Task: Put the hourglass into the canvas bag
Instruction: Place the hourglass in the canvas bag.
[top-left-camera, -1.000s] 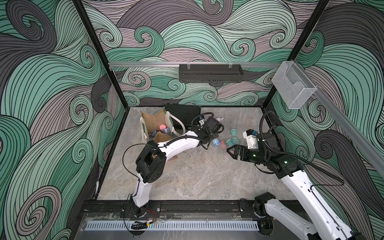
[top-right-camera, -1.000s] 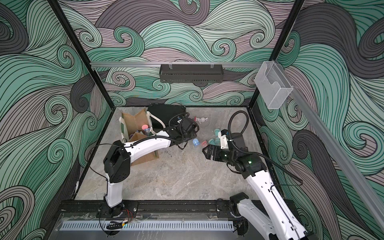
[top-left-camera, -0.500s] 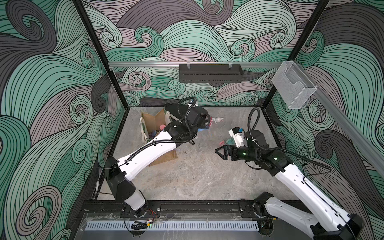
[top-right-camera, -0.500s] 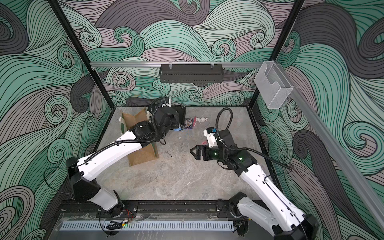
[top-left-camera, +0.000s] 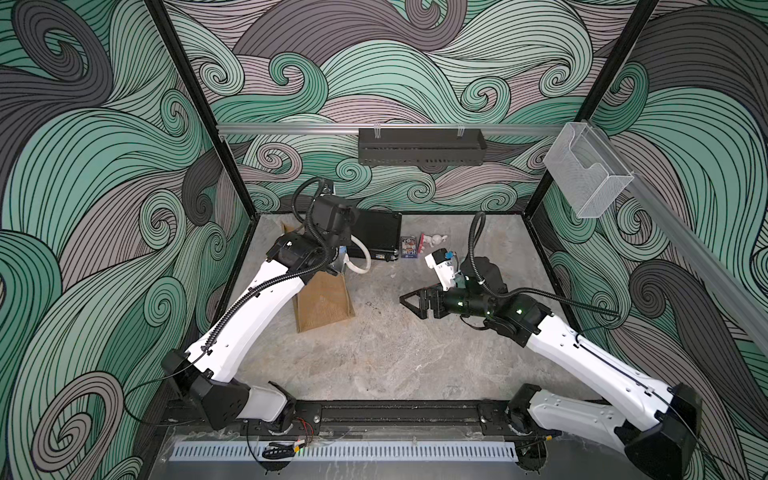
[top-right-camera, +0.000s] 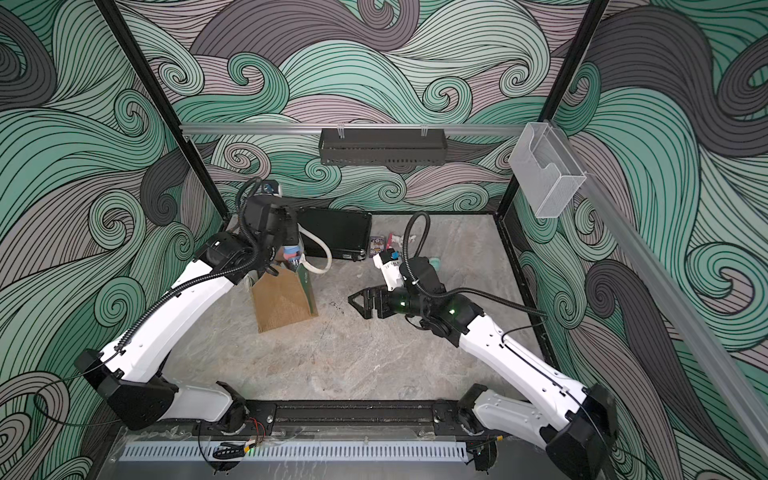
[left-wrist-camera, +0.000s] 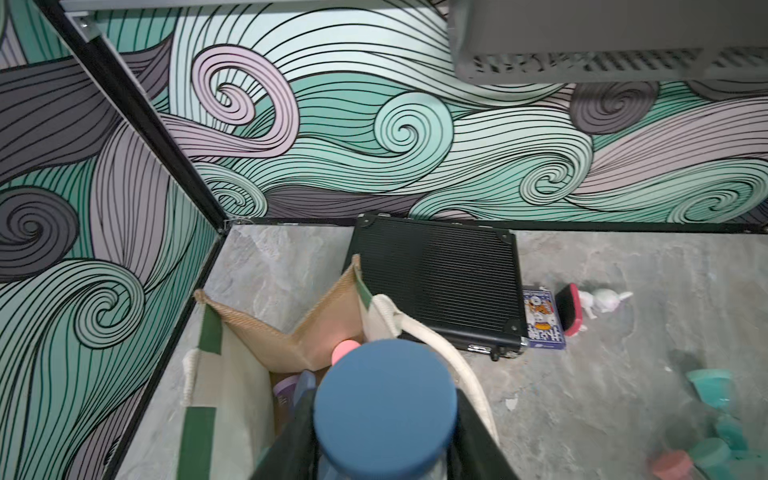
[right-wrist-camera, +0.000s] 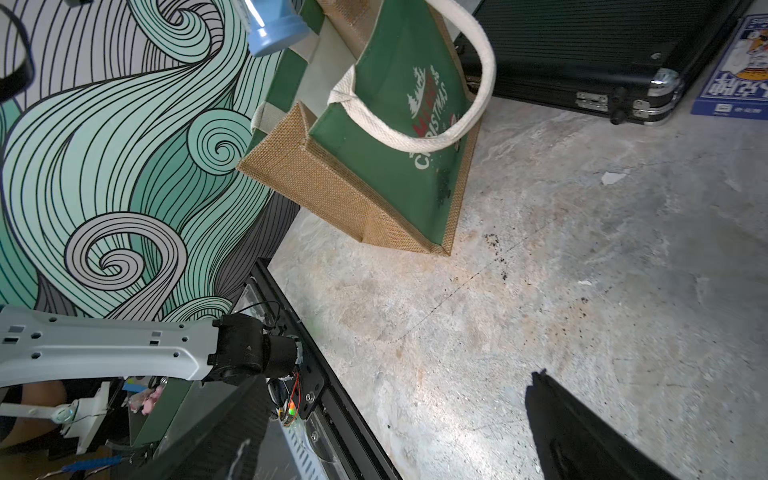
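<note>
Left hand (left-wrist-camera: 382, 440) pinching hourglass (left-wrist-camera: 384, 399) over canvas bag (left-wrist-camera: 249, 332) (pink item (left-wrist-camera: 345, 348), purple item (left-wrist-camera: 286, 387) inside), right hand (top-left-camera: 409, 304) spread.

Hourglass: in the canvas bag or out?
Out. The left tool grips the hourglass over the open mouth of the canvas bag, its blue end above the rim; whether the lower end dips inside, cannot tell.

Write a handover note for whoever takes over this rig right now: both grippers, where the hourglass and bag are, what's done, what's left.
Left gripper: shut on the blue-capped hourglass, over the open mouth of the canvas bag.
Right gripper: open, empty, above the table, apart from the bag.
Done: hourglass lifted and positioned over the bag.
Left: lower it, release inside, pull the arm clear.
</note>
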